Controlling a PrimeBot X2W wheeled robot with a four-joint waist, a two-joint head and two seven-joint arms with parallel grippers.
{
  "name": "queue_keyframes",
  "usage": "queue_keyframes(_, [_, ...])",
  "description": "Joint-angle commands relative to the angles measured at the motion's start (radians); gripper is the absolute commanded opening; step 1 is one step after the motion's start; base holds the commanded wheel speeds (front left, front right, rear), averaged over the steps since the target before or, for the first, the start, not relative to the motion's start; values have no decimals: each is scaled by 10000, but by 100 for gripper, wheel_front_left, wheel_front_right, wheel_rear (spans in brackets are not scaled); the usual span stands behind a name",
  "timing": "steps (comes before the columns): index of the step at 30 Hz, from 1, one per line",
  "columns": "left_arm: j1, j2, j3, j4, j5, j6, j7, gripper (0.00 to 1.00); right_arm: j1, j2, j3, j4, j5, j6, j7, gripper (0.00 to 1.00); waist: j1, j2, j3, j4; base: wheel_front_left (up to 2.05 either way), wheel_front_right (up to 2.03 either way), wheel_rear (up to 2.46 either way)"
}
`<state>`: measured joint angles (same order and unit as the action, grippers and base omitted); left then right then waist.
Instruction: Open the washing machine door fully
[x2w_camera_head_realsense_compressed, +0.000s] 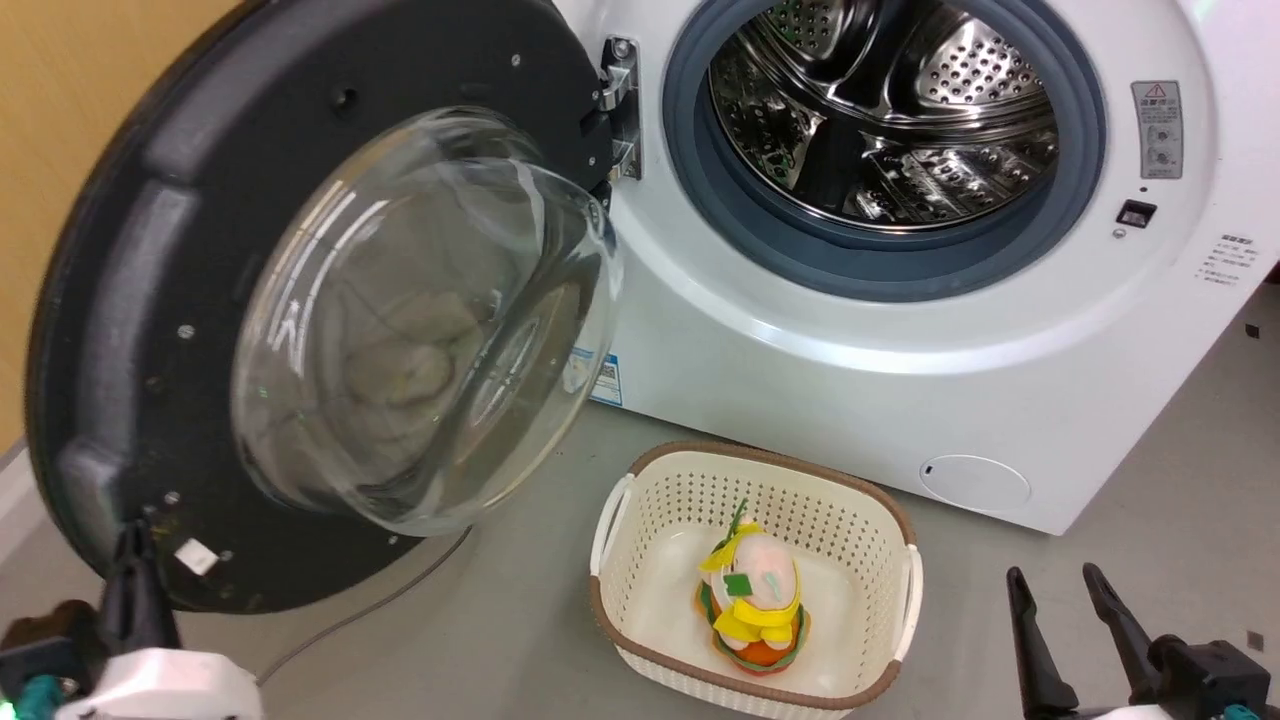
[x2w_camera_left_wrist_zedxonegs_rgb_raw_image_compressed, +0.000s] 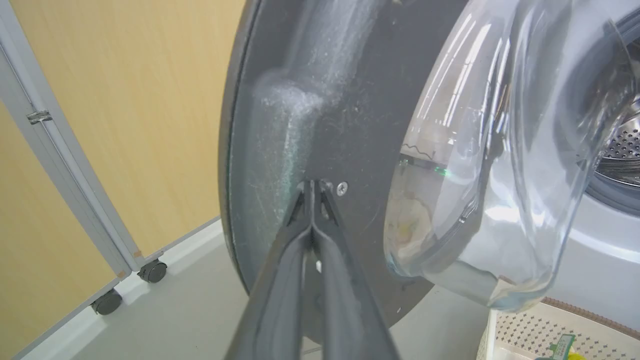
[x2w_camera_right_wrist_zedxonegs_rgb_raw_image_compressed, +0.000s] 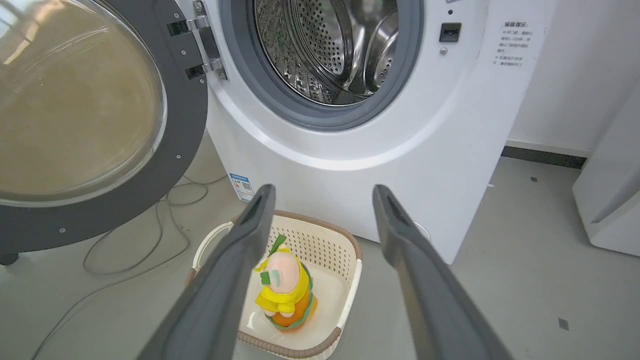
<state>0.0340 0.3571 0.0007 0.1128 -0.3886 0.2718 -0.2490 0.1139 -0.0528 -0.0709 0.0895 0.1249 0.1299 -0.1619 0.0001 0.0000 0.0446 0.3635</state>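
Note:
The washing machine door (x2w_camera_head_realsense_compressed: 150, 330) is swung wide to the left on its hinge (x2w_camera_head_realsense_compressed: 620, 100), its matte dark inner side and bulging glass bowl (x2w_camera_head_realsense_compressed: 420, 320) facing me. My left gripper (x2w_camera_head_realsense_compressed: 135, 540) is shut, its tips pressed against the door's lower inner rim. The left wrist view shows the closed fingertips (x2w_camera_left_wrist_zedxonegs_rgb_raw_image_compressed: 312, 187) touching the dark door face (x2w_camera_left_wrist_zedxonegs_rgb_raw_image_compressed: 350, 100) beside a screw. Low at the right, my right gripper (x2w_camera_head_realsense_compressed: 1050, 585) stands open and empty. In the right wrist view its fingers (x2w_camera_right_wrist_zedxonegs_rgb_raw_image_compressed: 260, 210) spread above the basket, with the door (x2w_camera_right_wrist_zedxonegs_rgb_raw_image_compressed: 185, 130) at upper left.
The steel drum (x2w_camera_head_realsense_compressed: 890, 110) sits open inside its grey rubber ring. A cream basket (x2w_camera_head_realsense_compressed: 650, 490) holding a yellow-and-orange plush toy (x2w_camera_head_realsense_compressed: 755, 600) stands on the grey floor before the machine. A cable (x2w_camera_right_wrist_zedxonegs_rgb_raw_image_compressed: 130, 260) trails under the door. A wooden partition on castors (x2w_camera_left_wrist_zedxonegs_rgb_raw_image_compressed: 150, 270) is left.

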Motion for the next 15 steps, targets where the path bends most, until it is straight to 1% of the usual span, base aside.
queue_keyframes(1, [-249, 82, 196, 293, -89, -87, -91, 0, 59, 26, 60, -87, -71, 8, -37, 100, -1, 0, -10, -50, 0, 0, 0])
queue_keyframes(5, [-695, 157, 692, 1123, -108, -416, -121, 0, 126, 26, 214, -215, -51, 8, -11, 100, -1, 0, -82, -206, 0, 0, 0])
queue_keyframes(7, [-697, 119, 855, 1217, 11, -484, -123, 0, 135, 26, 311, -243, -52, 8, 7, 100, -1, 0, -130, -313, 0, 0, 0])
queue_keyframes(11, [-405, -180, 1089, 1048, 249, -499, -125, 0, 185, 26, 479, -223, 49, 8, -29, 100, -1, 0, -277, -496, 0, 0, 0])
queue_keyframes(15, [122, -652, 1105, 625, 420, -624, -126, 0, 234, 26, 586, -202, 61, 8, -119, 100, -1, 0, -474, -685, 0, 0, 0])
